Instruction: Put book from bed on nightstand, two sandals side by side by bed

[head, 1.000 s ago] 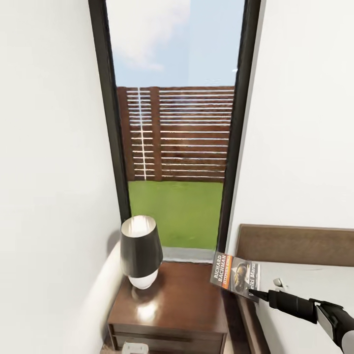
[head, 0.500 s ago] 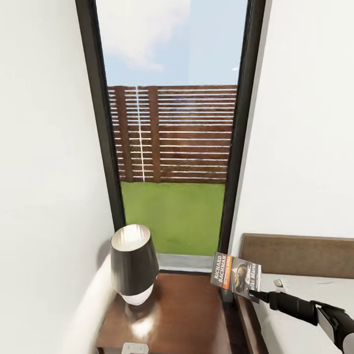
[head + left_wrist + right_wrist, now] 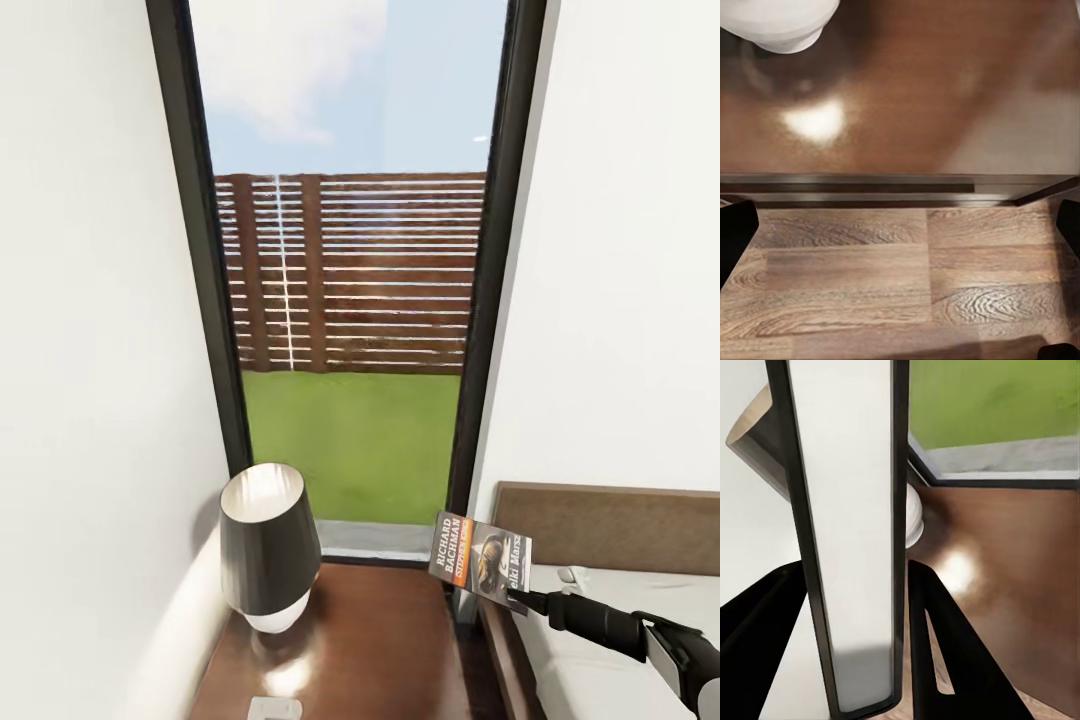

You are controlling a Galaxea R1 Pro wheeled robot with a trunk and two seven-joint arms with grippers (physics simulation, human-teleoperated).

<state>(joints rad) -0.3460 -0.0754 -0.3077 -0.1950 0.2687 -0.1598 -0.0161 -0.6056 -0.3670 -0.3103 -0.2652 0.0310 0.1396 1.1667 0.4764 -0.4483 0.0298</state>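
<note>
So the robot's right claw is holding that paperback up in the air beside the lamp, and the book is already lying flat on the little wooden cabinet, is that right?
Not quite. The right gripper does hold the book near the lamp, but the book is not lying on the nightstand. The head view shows it held up on edge, at the gap between nightstand and bed.

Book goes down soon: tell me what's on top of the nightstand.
On the nightstand stands a lamp; beside it the wood is bare. The near edge, cut off by the head view, is bare too in the left wrist view.
</note>
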